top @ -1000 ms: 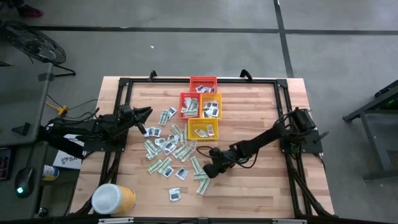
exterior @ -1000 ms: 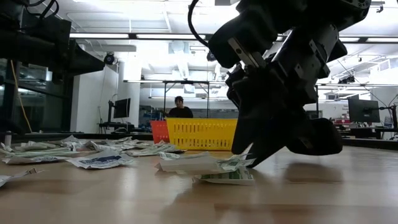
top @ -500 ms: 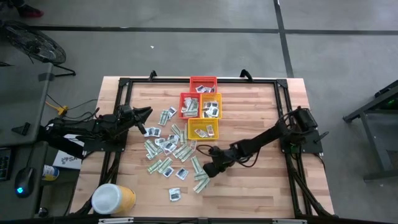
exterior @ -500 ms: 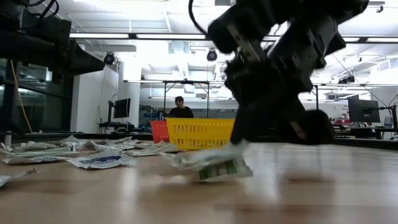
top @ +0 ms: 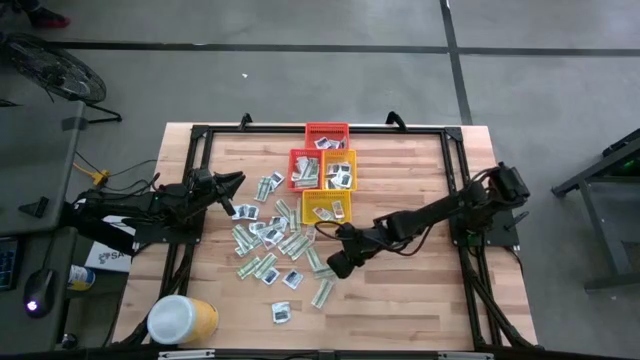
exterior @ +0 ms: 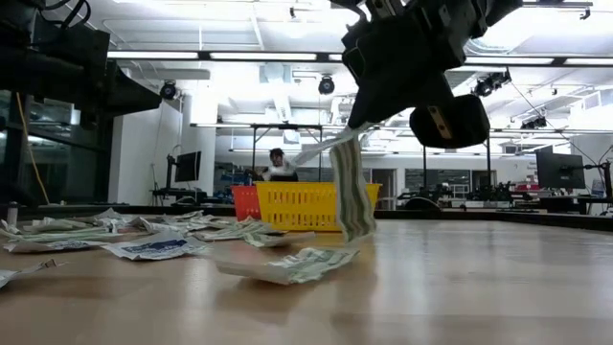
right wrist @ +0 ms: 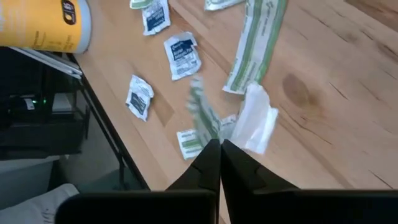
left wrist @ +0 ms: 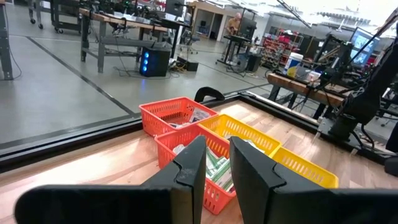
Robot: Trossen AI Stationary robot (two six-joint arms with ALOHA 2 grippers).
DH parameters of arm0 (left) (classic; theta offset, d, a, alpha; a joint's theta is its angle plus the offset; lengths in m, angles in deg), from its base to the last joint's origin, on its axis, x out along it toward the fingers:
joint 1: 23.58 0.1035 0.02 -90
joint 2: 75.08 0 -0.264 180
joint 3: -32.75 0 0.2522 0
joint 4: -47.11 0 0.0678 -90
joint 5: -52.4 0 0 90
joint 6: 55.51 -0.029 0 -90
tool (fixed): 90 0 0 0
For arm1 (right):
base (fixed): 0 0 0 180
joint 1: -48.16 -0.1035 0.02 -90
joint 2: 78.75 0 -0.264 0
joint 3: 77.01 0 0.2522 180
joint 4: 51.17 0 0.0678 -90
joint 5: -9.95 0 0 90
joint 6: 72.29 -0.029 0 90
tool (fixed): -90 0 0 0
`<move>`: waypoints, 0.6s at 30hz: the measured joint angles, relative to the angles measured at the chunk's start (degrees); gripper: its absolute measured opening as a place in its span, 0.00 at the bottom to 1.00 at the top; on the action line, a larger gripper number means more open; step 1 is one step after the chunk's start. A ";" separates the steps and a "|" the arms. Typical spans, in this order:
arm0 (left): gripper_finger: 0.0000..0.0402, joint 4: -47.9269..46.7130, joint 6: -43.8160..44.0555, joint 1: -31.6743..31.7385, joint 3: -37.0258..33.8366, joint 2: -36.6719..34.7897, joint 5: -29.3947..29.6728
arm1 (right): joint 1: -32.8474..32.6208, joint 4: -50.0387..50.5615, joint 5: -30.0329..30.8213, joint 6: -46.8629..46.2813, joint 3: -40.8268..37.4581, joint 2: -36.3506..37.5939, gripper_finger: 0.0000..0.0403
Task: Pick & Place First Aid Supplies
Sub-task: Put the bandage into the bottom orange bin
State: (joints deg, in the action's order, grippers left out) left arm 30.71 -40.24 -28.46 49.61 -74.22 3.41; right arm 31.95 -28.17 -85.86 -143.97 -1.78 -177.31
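2 green-and-white strips dangle from the right pincer (top: 337, 263), clamped shut on their ends, clear of the counter (top: 420, 300). Carry them level and slowly to the red basket that holds such strips; the hold looks slight.

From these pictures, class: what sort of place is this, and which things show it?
Probably a robotics lab or workshop: a concrete floor with taped lines, benches with monitors behind the table, and shelving farther off. A person sits at a desk.
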 joint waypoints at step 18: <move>0.18 0.00 0.00 -0.02 0.00 0.00 -0.01 | 0.83 -4.70 -2.31 -6.58 -10.13 -0.02 0.00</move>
State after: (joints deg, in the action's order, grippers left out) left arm 30.71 -40.24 -28.48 49.60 -74.22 3.40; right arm 32.79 -32.86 -88.16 -150.55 -11.90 -177.33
